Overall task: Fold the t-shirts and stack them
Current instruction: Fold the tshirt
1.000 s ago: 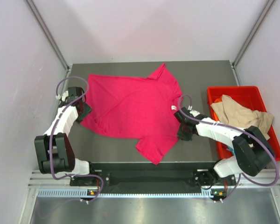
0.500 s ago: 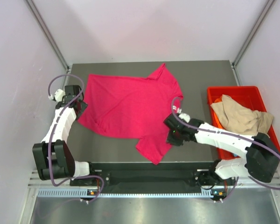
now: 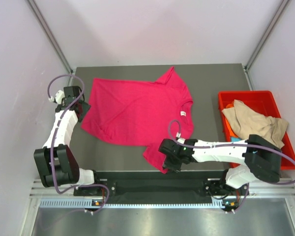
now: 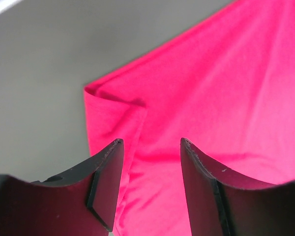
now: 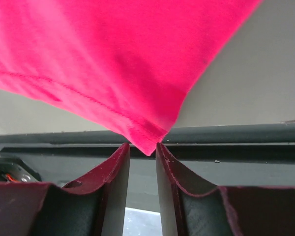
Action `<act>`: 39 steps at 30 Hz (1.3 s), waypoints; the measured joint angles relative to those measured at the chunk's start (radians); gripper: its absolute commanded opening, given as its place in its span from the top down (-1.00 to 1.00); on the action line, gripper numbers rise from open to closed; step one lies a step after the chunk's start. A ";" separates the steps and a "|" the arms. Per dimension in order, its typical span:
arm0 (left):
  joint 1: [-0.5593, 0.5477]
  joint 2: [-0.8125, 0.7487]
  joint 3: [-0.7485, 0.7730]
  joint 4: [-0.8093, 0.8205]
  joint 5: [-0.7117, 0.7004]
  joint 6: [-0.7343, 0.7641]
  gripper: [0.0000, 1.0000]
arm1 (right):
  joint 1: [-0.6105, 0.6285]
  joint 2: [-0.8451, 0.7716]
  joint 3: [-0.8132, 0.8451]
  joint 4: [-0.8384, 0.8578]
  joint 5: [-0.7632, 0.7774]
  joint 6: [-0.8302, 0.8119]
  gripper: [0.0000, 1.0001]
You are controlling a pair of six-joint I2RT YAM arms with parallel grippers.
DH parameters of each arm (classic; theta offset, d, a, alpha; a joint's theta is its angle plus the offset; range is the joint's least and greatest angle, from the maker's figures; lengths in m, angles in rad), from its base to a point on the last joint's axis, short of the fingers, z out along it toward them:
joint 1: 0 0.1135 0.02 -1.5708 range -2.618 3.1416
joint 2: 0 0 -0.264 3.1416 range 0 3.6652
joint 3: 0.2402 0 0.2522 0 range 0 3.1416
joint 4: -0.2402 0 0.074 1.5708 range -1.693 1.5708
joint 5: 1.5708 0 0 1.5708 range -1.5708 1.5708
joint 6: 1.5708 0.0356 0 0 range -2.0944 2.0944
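A magenta-pink t-shirt (image 3: 137, 110) lies spread flat on the dark grey table (image 3: 211, 81). My left gripper (image 3: 82, 107) is at the shirt's left edge. In the left wrist view it (image 4: 150, 143) is open, hovering over the cloth (image 4: 226, 98) beside a small folded-over corner (image 4: 115, 105). My right gripper (image 3: 164, 166) sits low at the near sleeve's corner (image 3: 161, 169). In the right wrist view it (image 5: 142, 146) is narrowly open, and the sleeve's pointed tip (image 5: 148, 147) sits right at its fingertips, not pinched. A tan t-shirt (image 3: 253, 123) is heaped in the bin.
The red plastic bin (image 3: 246, 94) stands on the right side of the table, with a bit of orange cloth (image 3: 229, 105) under the tan shirt. The table's near edge and a black rail (image 5: 246, 140) lie just past the right gripper. Pale walls close in both sides.
The right arm has swung from the shirt's collar side down and left to the near sleeve corner, its jaws parting a little. The left gripper has moved back along the shirt's left edge.
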 measured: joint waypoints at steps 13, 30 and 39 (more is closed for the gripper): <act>0.000 0.043 -0.003 0.001 0.050 0.022 -0.06 | 0.018 0.031 -0.009 0.019 -0.025 0.099 0.36; -0.002 0.050 -0.003 -0.012 0.094 0.070 -0.06 | 0.025 0.083 -0.009 0.024 -0.023 0.111 0.45; -0.016 0.045 -0.019 -0.016 0.042 0.061 -0.08 | 0.036 0.064 -0.009 0.018 0.023 0.098 1.00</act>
